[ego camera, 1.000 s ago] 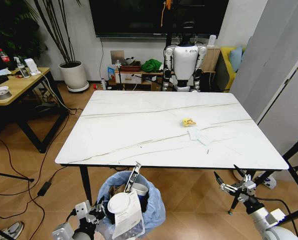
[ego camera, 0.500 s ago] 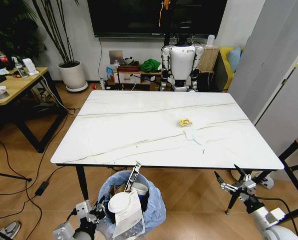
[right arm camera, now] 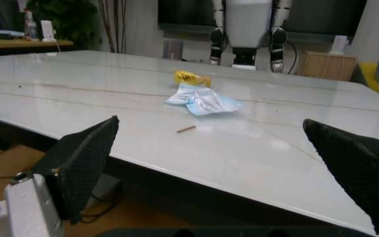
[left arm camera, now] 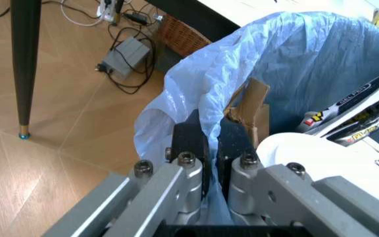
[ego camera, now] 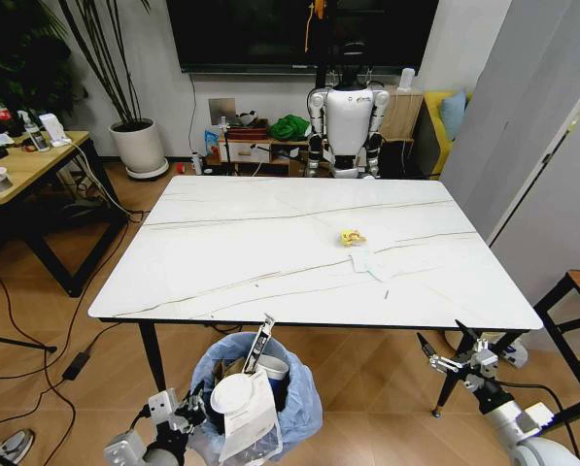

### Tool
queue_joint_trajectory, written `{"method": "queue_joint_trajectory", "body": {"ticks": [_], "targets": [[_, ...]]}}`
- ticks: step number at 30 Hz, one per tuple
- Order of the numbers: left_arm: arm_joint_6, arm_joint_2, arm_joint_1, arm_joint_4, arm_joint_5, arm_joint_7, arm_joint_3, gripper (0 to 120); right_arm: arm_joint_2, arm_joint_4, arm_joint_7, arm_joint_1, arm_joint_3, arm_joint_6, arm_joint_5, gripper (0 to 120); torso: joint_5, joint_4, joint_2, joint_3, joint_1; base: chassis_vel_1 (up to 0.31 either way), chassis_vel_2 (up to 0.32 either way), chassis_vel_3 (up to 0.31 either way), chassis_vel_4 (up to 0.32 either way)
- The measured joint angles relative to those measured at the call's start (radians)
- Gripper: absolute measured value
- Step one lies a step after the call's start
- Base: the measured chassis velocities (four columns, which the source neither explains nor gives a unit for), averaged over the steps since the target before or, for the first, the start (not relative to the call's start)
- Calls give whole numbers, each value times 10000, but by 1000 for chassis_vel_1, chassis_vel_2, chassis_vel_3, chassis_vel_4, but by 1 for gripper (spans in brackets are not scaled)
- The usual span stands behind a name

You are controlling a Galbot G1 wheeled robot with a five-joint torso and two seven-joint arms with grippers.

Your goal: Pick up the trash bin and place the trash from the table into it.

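Observation:
The trash bin (ego camera: 258,396), lined with a crinkled light-blue bag, hangs low in front of the table's near edge. It holds a white disc, papers, a cup and a brown carton (left arm camera: 247,105). My left gripper (ego camera: 177,412) is shut on the bin's bagged rim (left arm camera: 206,121), one finger inside and one outside. On the white marble table (ego camera: 231,252) lie a yellow scrap (ego camera: 352,237), a crumpled white-and-blue piece (ego camera: 372,260) and a tiny stick (ego camera: 386,293). My right gripper (ego camera: 453,351) hovers open below the table's near right edge, facing the scrap (right arm camera: 189,77) and the crumpled piece (right arm camera: 201,101).
A white humanoid robot (ego camera: 348,115) stands beyond the table's far edge. A light-wood desk (ego camera: 22,167) and a plant pot (ego camera: 141,146) are on the left. A black-framed stand (ego camera: 573,303) is at the right. Cables lie on the wooden floor (ego camera: 56,330).
The whole head view has shifted a little to the left, so the camera has moved. Both grippers and the bin keep their places in the picture.

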Motion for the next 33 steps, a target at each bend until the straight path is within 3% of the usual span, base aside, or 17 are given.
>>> {"method": "queue_joint_trajectory", "body": {"ticks": [33], "targets": [[-19,-193,128,-6,167,30,56,0,90,-404,-698,209,44,596,-870,100,2,-1,0,0,0,-67,-67,62,63]]}}
